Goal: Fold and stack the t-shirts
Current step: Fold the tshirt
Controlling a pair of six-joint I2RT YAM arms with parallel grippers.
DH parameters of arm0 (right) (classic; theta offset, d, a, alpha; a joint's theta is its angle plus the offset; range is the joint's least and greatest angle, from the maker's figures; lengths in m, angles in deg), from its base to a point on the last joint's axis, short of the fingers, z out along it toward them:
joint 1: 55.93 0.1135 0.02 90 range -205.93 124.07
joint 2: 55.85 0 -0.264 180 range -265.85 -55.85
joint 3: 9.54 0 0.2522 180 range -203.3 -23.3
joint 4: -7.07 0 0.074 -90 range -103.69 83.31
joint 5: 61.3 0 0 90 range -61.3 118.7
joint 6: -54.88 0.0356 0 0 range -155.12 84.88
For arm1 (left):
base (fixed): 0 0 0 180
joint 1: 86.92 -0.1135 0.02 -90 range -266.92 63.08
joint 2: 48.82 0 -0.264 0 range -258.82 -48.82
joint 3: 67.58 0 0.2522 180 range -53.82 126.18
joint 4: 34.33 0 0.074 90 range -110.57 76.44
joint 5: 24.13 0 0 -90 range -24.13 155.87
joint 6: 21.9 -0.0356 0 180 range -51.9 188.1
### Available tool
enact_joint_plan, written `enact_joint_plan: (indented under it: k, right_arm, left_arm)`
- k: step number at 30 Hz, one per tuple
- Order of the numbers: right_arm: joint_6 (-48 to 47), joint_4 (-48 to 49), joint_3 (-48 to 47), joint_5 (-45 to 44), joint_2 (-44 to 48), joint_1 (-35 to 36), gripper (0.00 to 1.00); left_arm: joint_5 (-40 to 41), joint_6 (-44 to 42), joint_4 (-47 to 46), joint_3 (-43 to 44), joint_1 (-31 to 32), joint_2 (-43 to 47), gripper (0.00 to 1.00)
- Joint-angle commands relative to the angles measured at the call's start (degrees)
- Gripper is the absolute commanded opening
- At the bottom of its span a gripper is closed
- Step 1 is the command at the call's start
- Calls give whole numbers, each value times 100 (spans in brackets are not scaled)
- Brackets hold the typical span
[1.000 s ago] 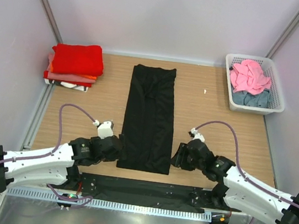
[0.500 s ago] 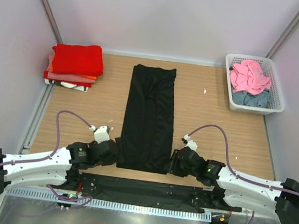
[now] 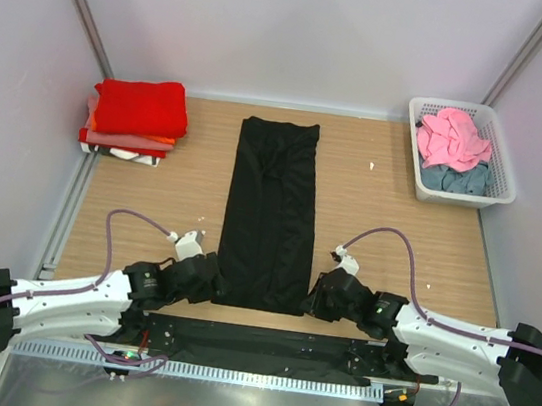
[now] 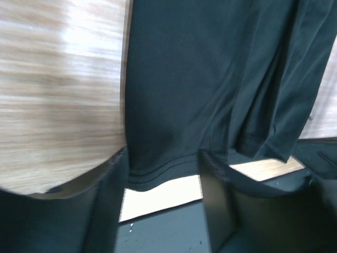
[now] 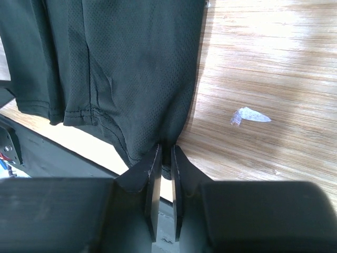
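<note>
The white basket (image 3: 500, 175) at far right held a pink t-shirt (image 3: 452, 136) and a grey-blue t-shirt (image 3: 453, 176). The black t-shirt (image 3: 270, 213) lay mid-tabletop (image 3: 387, 240), its near right corner pinched in the right claw (image 5: 164, 153), its near left hem between the left claw (image 4: 163, 159)'s parted jaws

Surfaces as we find them
We list: black t-shirt (image 5: 131, 68), matt fine-mesh knit cloth; table (image 5: 263, 63), smooth, faintly glossy wood; basket (image 3: 466, 198), upper right, white plastic lattice.

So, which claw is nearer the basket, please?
Right. The right claw pinches the shirt at its near right corner, on the basket side; the left claw is at the left corner.
</note>
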State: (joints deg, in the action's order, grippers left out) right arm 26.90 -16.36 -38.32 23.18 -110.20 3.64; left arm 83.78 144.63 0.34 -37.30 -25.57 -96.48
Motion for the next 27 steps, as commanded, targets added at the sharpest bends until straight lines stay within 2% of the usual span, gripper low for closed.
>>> enact_joint_plan:
  k: [1, 11, 20, 23, 24, 27]
  right_arm:
    - [-14, -219, 140, -274, -6, 37, 18]
    - [-50, -421, 149, -415, 82, 37, 13]
    - [-23, -351, 237, -424, 65, 37, 10]
    - [-23, -360, 263, -432, 91, 37, 7]
    - [-23, -360, 263, -441, 100, 37, 7]
    - [-6, -378, 263, -441, 143, 37, 3]
  left_arm:
    - [-349, 116, 185, -201, -17, -95, 54]
    - [-306, 318, 818, -350, -8, 239, 49]
    - [-323, 371, 906, -438, -8, 336, 37]
    - [-323, 371, 906, -447, -17, 354, 26]
    - [-323, 371, 906, -447, -8, 362, 16]
    - [-323, 371, 915, -412, -8, 363, 0]
